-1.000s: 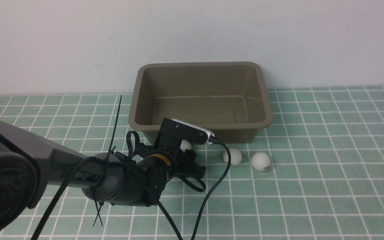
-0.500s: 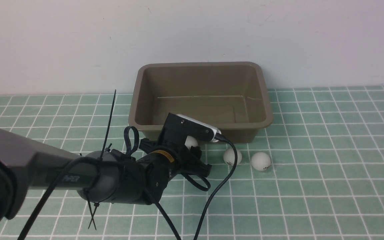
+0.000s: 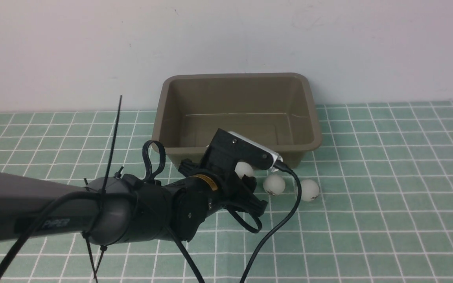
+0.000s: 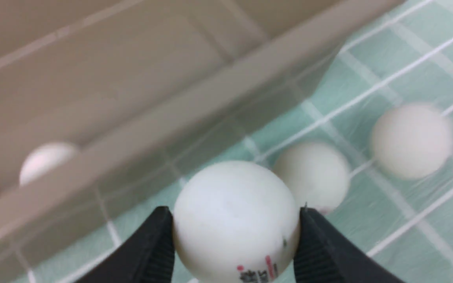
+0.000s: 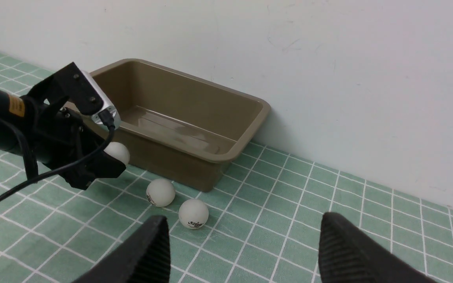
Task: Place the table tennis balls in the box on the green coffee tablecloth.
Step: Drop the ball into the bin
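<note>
My left gripper [image 3: 246, 176] is shut on a white table tennis ball [image 4: 236, 220], held just above the green coffee tablecloth [image 3: 368, 220] in front of the box's near wall. The olive-brown box [image 3: 234, 75] stands against the back wall. The left wrist view shows another ball [image 4: 45, 159] inside the box behind its rim [image 4: 171, 122]. Two more balls [image 3: 274, 184] [image 3: 308, 190] lie on the cloth to the right of the held one. My right gripper [image 5: 244, 222] hangs open and empty, above the cloth and well back from those balls [image 5: 160, 192] [image 5: 193, 213].
The left arm and its cables [image 3: 273, 220] stretch over the cloth from the left. A pale wall [image 3: 226, 35] rises right behind the box. The right arm does not show in the front view.
My left arm has carried the held ball to the right along the box's near wall, closer to the two balls on the cloth. Those balls and the box have not moved.
</note>
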Controlling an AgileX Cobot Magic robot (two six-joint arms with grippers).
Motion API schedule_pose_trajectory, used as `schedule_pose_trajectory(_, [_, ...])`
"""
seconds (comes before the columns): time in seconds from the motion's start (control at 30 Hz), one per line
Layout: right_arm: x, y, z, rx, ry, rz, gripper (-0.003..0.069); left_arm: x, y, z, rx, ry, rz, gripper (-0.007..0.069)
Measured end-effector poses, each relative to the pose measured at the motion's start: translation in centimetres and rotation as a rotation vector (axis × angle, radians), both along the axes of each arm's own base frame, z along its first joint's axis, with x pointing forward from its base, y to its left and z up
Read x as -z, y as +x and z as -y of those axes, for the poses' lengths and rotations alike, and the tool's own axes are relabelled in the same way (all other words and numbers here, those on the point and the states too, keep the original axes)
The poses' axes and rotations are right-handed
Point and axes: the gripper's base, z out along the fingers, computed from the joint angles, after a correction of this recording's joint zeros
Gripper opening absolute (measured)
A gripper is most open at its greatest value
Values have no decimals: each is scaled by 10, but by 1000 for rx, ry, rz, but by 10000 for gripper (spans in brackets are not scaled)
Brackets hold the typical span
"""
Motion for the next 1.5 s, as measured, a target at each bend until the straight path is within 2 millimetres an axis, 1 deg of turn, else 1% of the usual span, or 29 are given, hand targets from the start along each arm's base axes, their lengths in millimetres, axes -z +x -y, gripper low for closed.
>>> schedule_pose_trajectory(0.17, [-1, 0, 0, 5, 2, 9, 463, -22, -8, 5, 28, -30, 54, 346])
schedule_pose_trajectory(0.23, [-1, 0, 0, 5, 2, 10, 463, -31, -7, 5, 28, -38, 109, 346])
schedule_pose_trajectory(0.43, [-1, 0, 0, 5, 2, 10, 463, -46, 3, 0, -13, -31, 317, 346])
schedule_pose_trajectory(0.5, [-1, 0, 0, 5, 2, 10, 463, -48, 9, -6, -46, -32, 365, 346])
schedule_pose_trajectory(0.57, [-1, 0, 0, 5, 2, 10, 463, -47, 18, -18, -93, -29, 382, 346])
schedule_pose_trajectory(0.67, [-1, 0, 0, 5, 2, 10, 463, -45, 32, -38, -158, -32, 372, 346])
schedule_pose_trajectory(0.73, [-1, 0, 0, 5, 2, 10, 463, -41, 41, -50, -158, -13, 361, 346])
schedule_pose_trajectory(0.83, [-1, 0, 0, 5, 2, 10, 463, -33, 52, -56, -79, 16, 339, 346])
schedule_pose_trajectory(0.9, [-1, 0, 0, 5, 2, 9, 463, -27, 54, -56, -18, 18, 324, 362])
schedule_pose_trajectory(0.93, [-1, 0, 0, 5, 2, 9, 463, -26, 54, -55, 1, 8, 319, 380])
schedule_pose_trajectory(1.03, [-1, 0, 0, 5, 2, 9, 463, -26, 53, -51, 28, -40, 298, 475])
schedule_pose_trajectory(1.13, [-1, 0, 0, 5, 2, 9, 463, -32, 53, -50, 32, -65, 294, 514])
schedule_pose_trajectory(1.23, [-1, 0, 0, 5, 2, 9, 463, -37, 50, -52, 29, -53, 266, 515])
schedule_pose_trajectory(1.37, [-1, 0, 0, 0, -26, 18, 463, -46, 43, -57, 17, -23, 193, 489])
schedule_pose_trajectory(1.4, [-1, 0, 0, -2, -38, 21, 463, -52, 40, -59, 12, -18, 177, 477])
schedule_pose_trajectory(1.43, [-1, 0, 0, -3, -47, 24, 463, -53, 37, -60, 6, -7, 145, 468])
schedule_pose_trajectory(1.47, [-1, 0, 0, -4, -49, 25, 463, -59, 34, -62, -1, -5, 130, 457])
schedule_pose_trajectory(1.5, [-1, 0, 0, -4, -51, 25, 463, -68, 28, -66, -9, 8, 102, 440])
